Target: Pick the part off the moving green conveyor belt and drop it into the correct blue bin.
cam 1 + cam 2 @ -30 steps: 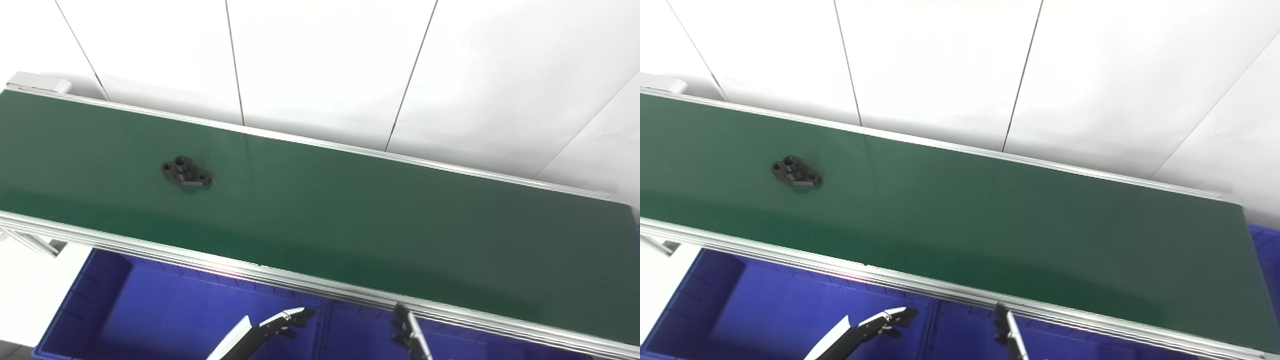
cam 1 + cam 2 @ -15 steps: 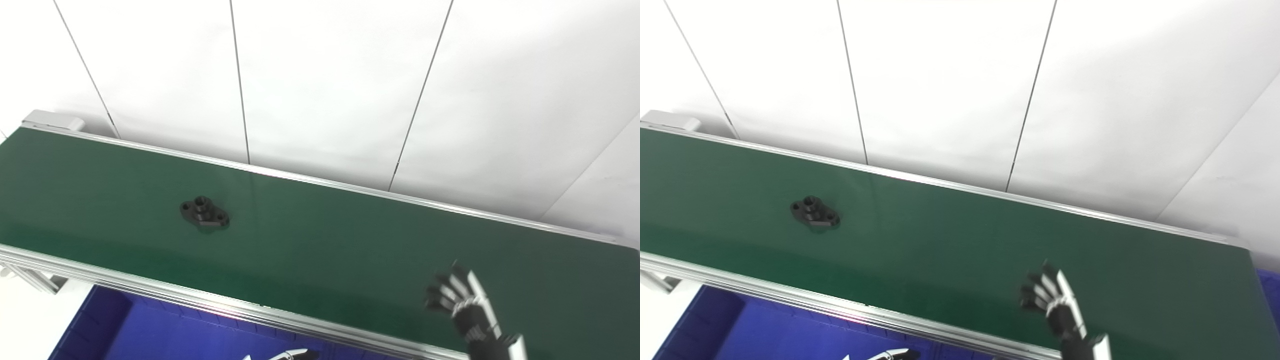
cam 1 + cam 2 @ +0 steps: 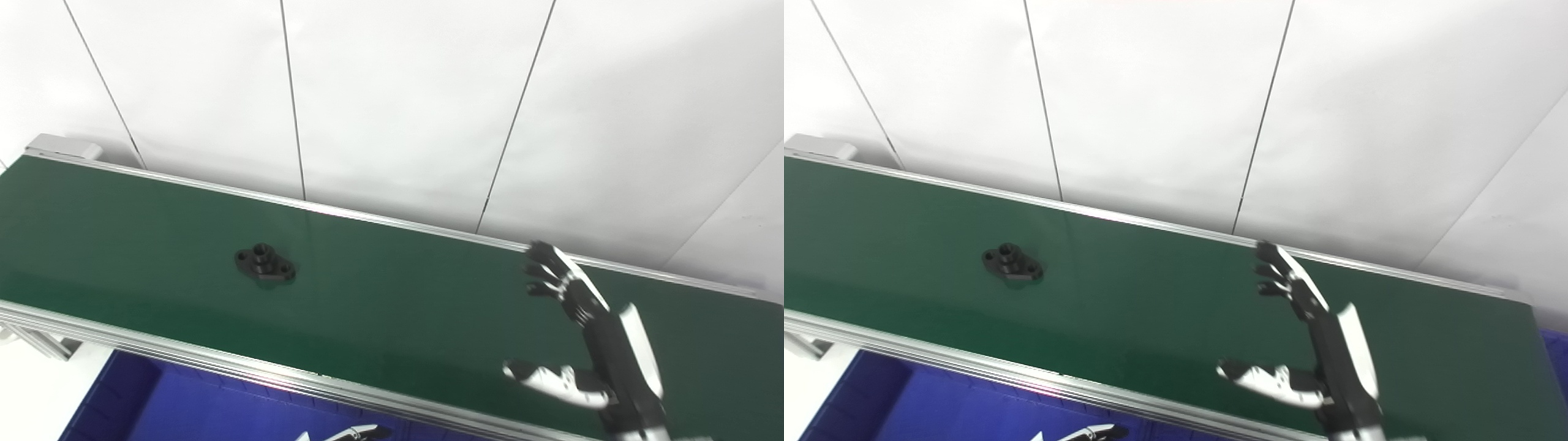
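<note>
A black flanged part (image 3: 265, 262) with a raised hub and two bolt holes lies on the green conveyor belt (image 3: 392, 306), left of centre; it also shows in the right eye view (image 3: 1012, 263). My right hand (image 3: 582, 331) is open over the right part of the belt, fingers stretched toward the far rail and thumb out to the left, well to the right of the part. Only the fingertips of my left hand (image 3: 352, 433) show at the bottom edge, over the blue bin (image 3: 184, 410), and they look extended.
Aluminium rails (image 3: 245, 370) run along both long edges of the belt. The blue bin sits below the near rail. A white panelled wall (image 3: 398, 92) stands right behind the belt. A grey end housing (image 3: 61, 147) sits at the belt's far left.
My right hand has risen from the near rail and reached forward over the belt, fingers spread. The part has drifted right along the belt. The camera tilted up early on.
</note>
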Available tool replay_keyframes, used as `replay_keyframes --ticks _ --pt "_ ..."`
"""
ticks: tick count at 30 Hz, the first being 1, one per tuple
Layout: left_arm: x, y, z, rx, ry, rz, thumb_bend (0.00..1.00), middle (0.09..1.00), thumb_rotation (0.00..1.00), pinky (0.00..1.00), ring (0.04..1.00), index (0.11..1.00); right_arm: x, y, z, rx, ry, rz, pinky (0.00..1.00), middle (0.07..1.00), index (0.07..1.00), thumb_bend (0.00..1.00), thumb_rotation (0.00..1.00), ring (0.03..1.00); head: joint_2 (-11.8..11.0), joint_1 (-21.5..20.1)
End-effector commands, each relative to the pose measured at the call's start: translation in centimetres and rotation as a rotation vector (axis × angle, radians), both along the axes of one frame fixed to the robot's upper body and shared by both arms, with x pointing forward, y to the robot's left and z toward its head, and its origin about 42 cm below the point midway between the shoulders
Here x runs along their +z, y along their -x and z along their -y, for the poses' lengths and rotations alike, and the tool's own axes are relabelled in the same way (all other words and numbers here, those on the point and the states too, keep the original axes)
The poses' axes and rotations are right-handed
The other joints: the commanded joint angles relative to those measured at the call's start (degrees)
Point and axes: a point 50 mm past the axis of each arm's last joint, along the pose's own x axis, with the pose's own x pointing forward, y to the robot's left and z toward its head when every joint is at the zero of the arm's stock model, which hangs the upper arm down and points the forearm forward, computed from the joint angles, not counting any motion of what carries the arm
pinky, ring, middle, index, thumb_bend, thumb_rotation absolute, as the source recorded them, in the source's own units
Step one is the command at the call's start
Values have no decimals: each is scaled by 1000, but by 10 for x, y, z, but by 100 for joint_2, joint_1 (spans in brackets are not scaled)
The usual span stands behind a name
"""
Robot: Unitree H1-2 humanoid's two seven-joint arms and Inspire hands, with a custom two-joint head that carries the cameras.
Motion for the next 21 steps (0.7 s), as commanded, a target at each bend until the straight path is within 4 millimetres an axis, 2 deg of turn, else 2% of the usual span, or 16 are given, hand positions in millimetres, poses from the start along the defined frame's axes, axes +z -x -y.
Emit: replay_keyframes --ticks 1,4,5,6,11,17,21 --pt "5 -4 -4 5 17 44 880 867 588 707 812 840 16 -4 -4 8 57 25 720 861 894 867 502 822 13 -73" --pt "5 -4 -6 2 12 44 869 872 572 708 817 843 24 -11 -12 20 113 16 702 846 895 836 454 801 46 -221" --pt "6 -4 -7 2 10 45 869 872 571 709 817 843 26 -12 -15 26 122 13 702 846 895 834 451 800 75 -433" --pt "6 -4 -8 2 10 45 867 872 571 709 818 844 27 -14 -17 29 127 11 706 843 895 824 428 798 75 -433" --pt "7 -5 -13 2 4 47 871 873 574 703 817 843 31 -25 -35 52 149 -2 730 851 898 814 378 802 158 -962" --pt "7 -8 -19 -1 -9 51 881 874 589 706 818 845 31 -44 -54 39 259 18 717 866 918 804 429 801 184 -1286" --pt "7 -9 -22 0 -24 54 881 882 601 719 829 853 24 -65 -66 26 311 14 726 865 915 812 420 807 216 -1543"
